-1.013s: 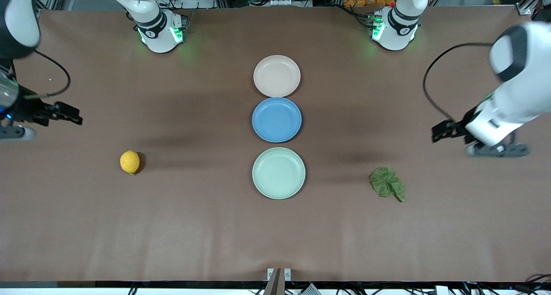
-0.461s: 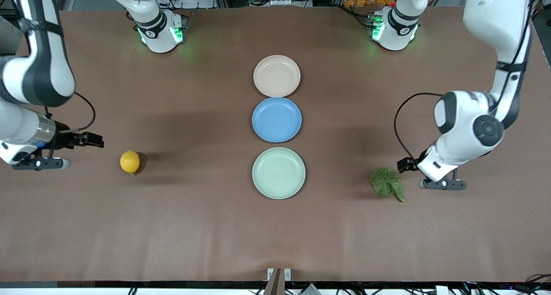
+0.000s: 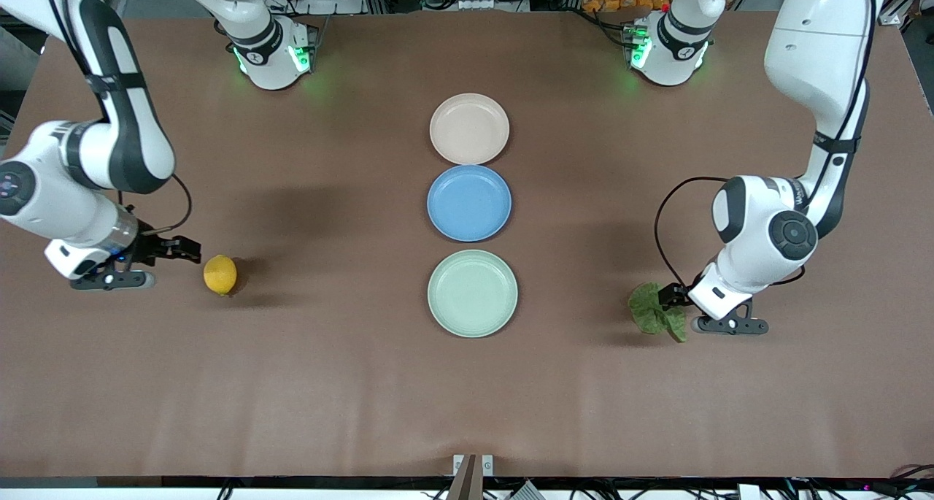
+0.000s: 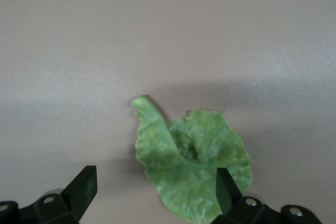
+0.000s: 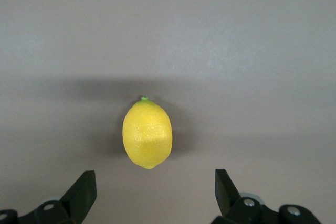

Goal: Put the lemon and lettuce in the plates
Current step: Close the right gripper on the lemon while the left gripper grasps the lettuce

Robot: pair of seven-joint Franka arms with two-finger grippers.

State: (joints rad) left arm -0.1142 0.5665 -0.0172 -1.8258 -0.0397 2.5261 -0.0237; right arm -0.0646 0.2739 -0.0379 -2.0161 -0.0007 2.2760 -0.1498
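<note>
The yellow lemon (image 3: 220,274) lies on the brown table toward the right arm's end. My right gripper (image 3: 186,250) is open and still well above the table beside it, on the side away from the plates; the right wrist view shows the lemon (image 5: 147,134) just ahead of the open fingers (image 5: 84,191). The crinkled green lettuce (image 3: 654,311) lies toward the left arm's end. My left gripper (image 3: 670,295) is open at the leaf's edge; in the left wrist view the lettuce (image 4: 189,162) reaches between the fingers (image 4: 224,188). The beige-pink plate (image 3: 469,128) and mint green plate (image 3: 473,293) are empty.
A blue plate (image 3: 469,203) sits between the beige-pink and mint green plates in the middle of the table. The arm bases (image 3: 271,51) stand along the table's edge farthest from the front camera.
Both arms have swung down and inward. The right gripper has come close to the lemon, and the left gripper has reached the lettuce's edge. The lemon, lettuce and plates have not moved.
</note>
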